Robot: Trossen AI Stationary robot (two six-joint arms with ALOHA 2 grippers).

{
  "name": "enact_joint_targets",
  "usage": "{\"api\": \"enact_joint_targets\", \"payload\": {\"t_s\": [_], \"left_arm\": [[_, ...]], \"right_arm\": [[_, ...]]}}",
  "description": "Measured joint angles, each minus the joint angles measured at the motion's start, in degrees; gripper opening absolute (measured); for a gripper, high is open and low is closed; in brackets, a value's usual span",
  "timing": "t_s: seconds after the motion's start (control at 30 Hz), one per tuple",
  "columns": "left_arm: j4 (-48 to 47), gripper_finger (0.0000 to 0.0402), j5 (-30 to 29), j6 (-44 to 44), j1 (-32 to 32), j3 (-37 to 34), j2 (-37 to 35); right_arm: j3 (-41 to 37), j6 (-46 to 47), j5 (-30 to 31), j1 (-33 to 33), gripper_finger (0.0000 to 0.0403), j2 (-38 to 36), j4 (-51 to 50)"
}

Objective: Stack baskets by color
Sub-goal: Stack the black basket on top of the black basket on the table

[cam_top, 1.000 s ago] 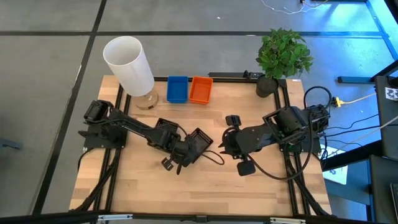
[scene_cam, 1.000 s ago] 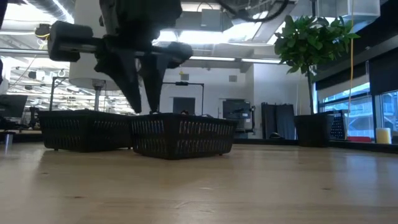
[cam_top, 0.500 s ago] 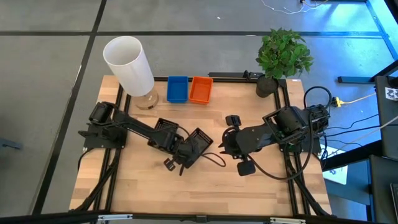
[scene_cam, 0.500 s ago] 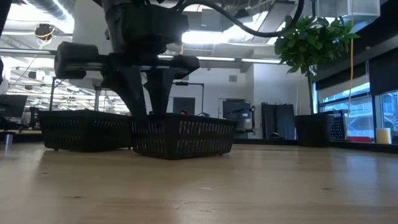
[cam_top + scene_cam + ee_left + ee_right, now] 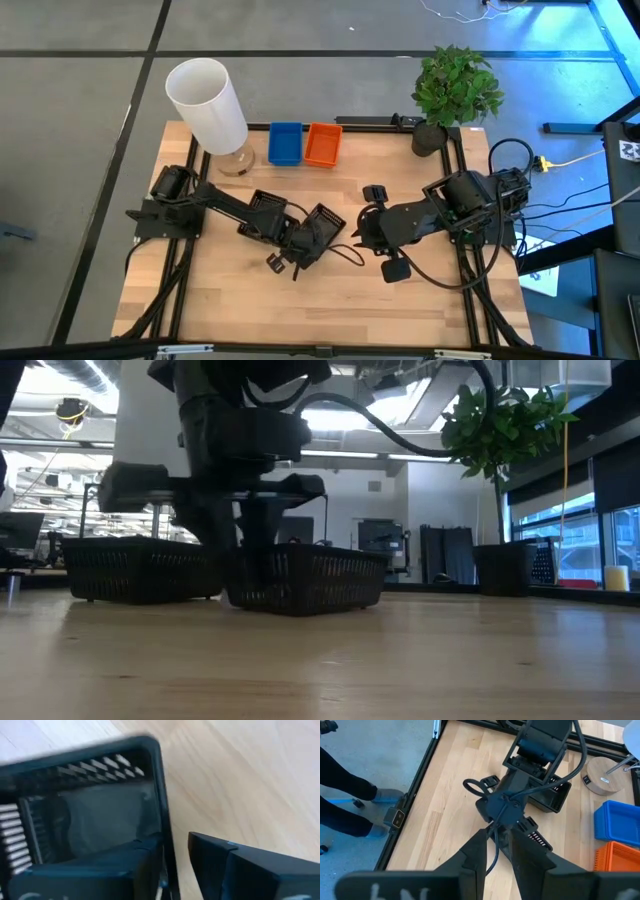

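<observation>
Two black baskets sit mid-table, one (image 5: 266, 210) to the left and one (image 5: 325, 222) to the right; in the low view they (image 5: 140, 568) (image 5: 310, 575) stand side by side. My left gripper (image 5: 303, 243) (image 5: 238, 560) points steeply down, open, straddling a side wall of the right-hand black basket (image 5: 90, 820). A blue basket (image 5: 285, 143) and an orange basket (image 5: 322, 144) rest side by side at the far edge. My right gripper (image 5: 362, 232) (image 5: 499, 837) hangs high over the table's right half, open by a narrow gap, holding nothing. My left gripper comes from above with one finger (image 5: 110, 870) inside the black basket and the other finger (image 5: 240, 865) outside it. The inside finger lies against the basket's side wall (image 5: 164, 815); bare table shows between the wall and the outer finger. The basket stands flat on the table.
A tall white cylinder (image 5: 207, 105) on a round wooden base stands at the far left corner, and a potted plant (image 5: 455, 90) at the far right. The near half of the wooden table (image 5: 330, 310) is bare. A person's legs (image 5: 350, 795) show beside the table.
My left gripper has gone down onto the right-hand black basket, its fingers sinking on either side of the wall. That basket has slid a little toward the table's right edge. The other black basket has stayed put.
</observation>
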Motion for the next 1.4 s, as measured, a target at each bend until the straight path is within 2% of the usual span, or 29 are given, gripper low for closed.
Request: {"api": "enact_joint_targets", "payload": {"t_s": [0.2, 0.27, 0.4, 0.53, 0.6, 0.83, 1.07, 1.2, 1.4], "left_arm": [[-0.27, 0.0017, -0.04, -0.95, -0.38, 0.09, -0.04], [-0.34, 0.0005, -0.23, -3.00, -0.62, 0.11, -0.23], [-4.91, 0.0001, -1.96, -6.16, -1.66, 1.82, -0.78], [-12.29, 0.0000, -9.52, -6.50, -3.80, 5.76, -1.96], [-14.73, 0.0000, -11.14, -7.08, -4.36, 7.93, -2.86], [-21.56, 0.0000, -12.63, -13.76, -5.33, 13.68, -8.13], [-30.09, 0.0000, -14.61, -23.86, -5.67, 14.25, -13.66], [-35.70, 0.0000, -16.23, -28.21, -7.10, 14.23, -14.64], [-45.74, 0.0000, -15.02, -36.55, -10.30, 14.18, -14.62]], "right_arm": [[0.00, 0.08, -0.02, 0.00, 0.0082, 0.00, 0.03], [0.00, 0.06, -0.01, -0.01, 0.0082, 0.00, 0.03], [0.00, 0.01, -0.02, 0.00, 0.0082, 0.00, 0.01], [0.00, -0.01, 0.11, 0.00, 0.0082, 0.00, 0.01], [0.00, -0.03, 0.11, -0.01, 0.0082, 0.00, -0.03], [-0.04, -1.58, 0.15, -0.02, 0.0082, 0.00, -0.63], [-0.12, -2.95, 1.01, -0.02, 0.0082, -0.44, -0.69], [-0.12, -2.95, 1.01, -0.01, 0.0082, -0.55, -0.64], [-0.13, -2.52, 1.03, -0.02, 0.0082, -0.55, -0.52]]}}
